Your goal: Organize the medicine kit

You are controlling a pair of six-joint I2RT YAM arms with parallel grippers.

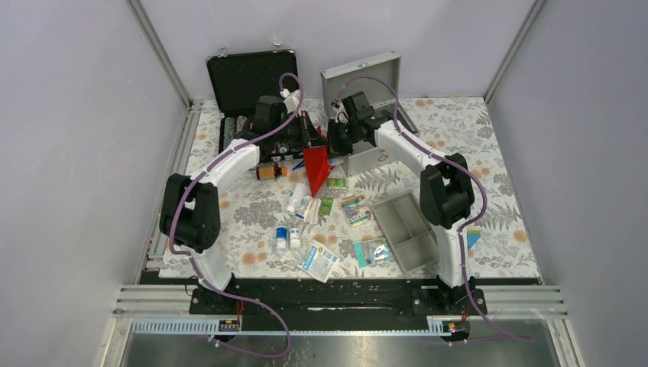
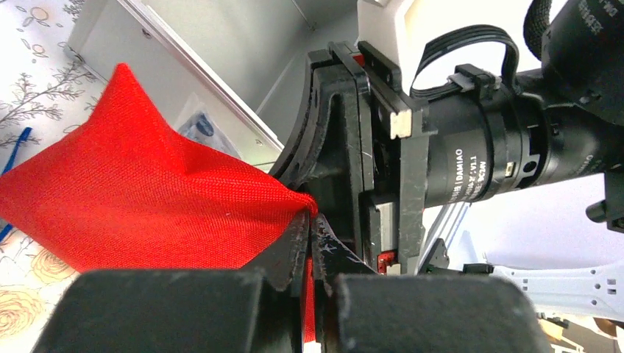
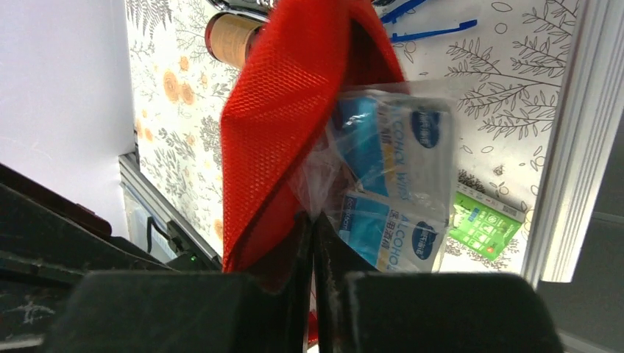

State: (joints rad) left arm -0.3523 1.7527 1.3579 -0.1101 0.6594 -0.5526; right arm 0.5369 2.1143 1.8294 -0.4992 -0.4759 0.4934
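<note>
The medicine kit's grey-silver metal box (image 1: 365,76) stands open at the back, lid up. Its grey divided tray (image 1: 405,225) lies apart at the front right. A red pouch (image 1: 315,160) hangs in front of the box, between both grippers. My left gripper (image 2: 309,213) is shut on a corner of the red pouch (image 2: 147,191). My right gripper (image 3: 313,217) is shut on a clear packet of alcohol wipes (image 3: 397,169) that sticks out beside the red pouch (image 3: 287,110). In the top view the left gripper (image 1: 306,141) and right gripper (image 1: 336,141) nearly touch.
A black case (image 1: 252,76) with chips stands open at the back left. A brown bottle (image 1: 267,172), small bottles (image 1: 284,237), tubes and packets (image 1: 321,260) lie scattered on the floral mat. A green packet (image 3: 486,220) lies below the right wrist, next to the box wall (image 2: 184,51).
</note>
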